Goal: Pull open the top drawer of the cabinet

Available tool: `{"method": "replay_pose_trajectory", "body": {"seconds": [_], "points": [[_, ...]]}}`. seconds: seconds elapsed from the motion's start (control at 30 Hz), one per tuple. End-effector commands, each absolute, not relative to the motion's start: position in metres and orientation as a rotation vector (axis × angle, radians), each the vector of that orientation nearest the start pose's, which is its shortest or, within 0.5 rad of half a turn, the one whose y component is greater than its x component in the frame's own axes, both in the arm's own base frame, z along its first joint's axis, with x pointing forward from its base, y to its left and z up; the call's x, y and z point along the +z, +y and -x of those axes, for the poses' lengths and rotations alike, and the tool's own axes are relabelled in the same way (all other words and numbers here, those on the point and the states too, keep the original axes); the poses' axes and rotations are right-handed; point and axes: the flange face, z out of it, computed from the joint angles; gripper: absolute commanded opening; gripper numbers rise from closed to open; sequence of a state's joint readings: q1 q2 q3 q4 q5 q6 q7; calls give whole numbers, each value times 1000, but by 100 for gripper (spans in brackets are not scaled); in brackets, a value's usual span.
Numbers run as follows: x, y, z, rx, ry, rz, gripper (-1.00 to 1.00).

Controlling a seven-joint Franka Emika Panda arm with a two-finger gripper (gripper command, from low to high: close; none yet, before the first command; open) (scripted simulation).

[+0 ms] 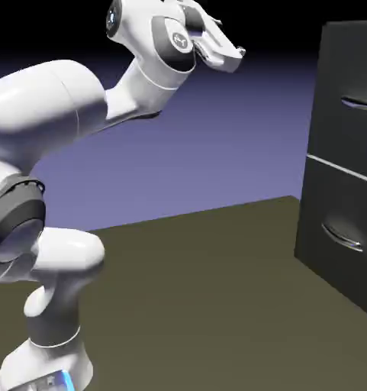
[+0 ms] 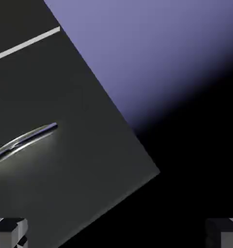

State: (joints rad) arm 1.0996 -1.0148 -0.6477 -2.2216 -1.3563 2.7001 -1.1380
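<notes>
Nearest the exterior view's camera, the white arm [image 1: 56, 114] rises from the lower left and bends up to the top of the picture, where the hand [image 1: 230, 52] hangs high, well apart from the cabinet [image 1: 342, 164] at the right edge of the table [image 1: 201, 298]. Its top drawer [image 1: 350, 99] sits flush with the cabinet's front, its silver handle [image 1: 360, 103] untouched, above a pale seam and the lower drawer [image 1: 340, 229]. From the hand view, the two grey fingertips [image 2: 9, 232] stand far apart at the bottom corners, wide open and holding nothing, with the dark drawer front [image 2: 65, 145] and its curved handle [image 2: 26, 138] tilted ahead.
</notes>
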Motion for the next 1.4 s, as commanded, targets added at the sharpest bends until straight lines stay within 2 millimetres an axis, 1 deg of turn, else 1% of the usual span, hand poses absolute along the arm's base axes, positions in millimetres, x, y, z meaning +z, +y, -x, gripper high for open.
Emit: {"method": "replay_pose_trajectory", "body": {"seconds": [0.0, 0.17, 0.37, 0.53, 0.7, 0.83, 0.97, 1.1, 1.27, 1.3, 1.37], "points": [[763, 17, -356, 1075, 1592, -770, 0], [768, -5, -377, 895, 1581, -550, 0], [763, -28, -414, 655, 1559, -325, 0], [748, -41, -453, 439, 1543, -159, 0], [725, -46, -497, 211, 1532, 0, 0], [700, -43, -535, 23, 1527, 130, 0], [669, -34, -574, -171, 1521, 267, 0], [634, -17, -612, -368, 1510, 416, 0], [584, 13, -654, -613, 1482, 614, 0], [584, 13, -654, -613, 1482, 615, 0], [585, 13, -670, -612, 1482, 614, 0]]}}
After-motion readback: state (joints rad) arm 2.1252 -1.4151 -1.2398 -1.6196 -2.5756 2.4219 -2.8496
